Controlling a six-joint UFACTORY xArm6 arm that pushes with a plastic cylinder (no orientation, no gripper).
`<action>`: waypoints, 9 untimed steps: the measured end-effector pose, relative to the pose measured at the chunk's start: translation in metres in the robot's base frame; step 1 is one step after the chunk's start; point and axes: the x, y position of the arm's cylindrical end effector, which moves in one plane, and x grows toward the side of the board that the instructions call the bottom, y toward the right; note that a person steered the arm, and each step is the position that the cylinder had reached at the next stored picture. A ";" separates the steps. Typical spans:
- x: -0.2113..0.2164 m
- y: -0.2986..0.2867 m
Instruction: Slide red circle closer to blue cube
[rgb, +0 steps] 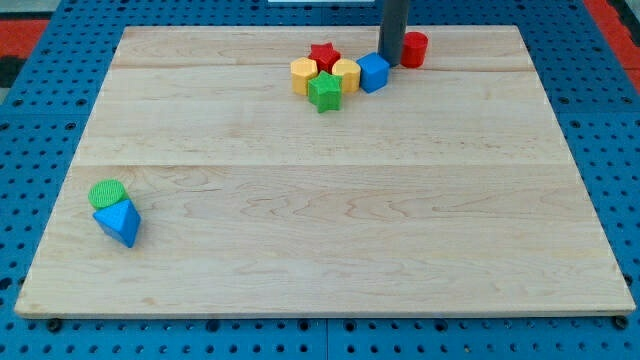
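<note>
The red circle sits near the view's top, right of centre, on the wooden board. The blue cube lies just to its lower left, a small gap apart. My tip stands between the two, touching or nearly touching the red circle's left side and right beside the blue cube's upper right corner. The rod rises straight up out of the view's top.
Left of the blue cube a cluster holds a red star, a yellow block, another yellow block and a green star. A green circle and a blue triangle sit at the view's lower left.
</note>
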 end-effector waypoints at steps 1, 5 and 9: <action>0.000 -0.001; -0.047 0.071; -0.036 0.035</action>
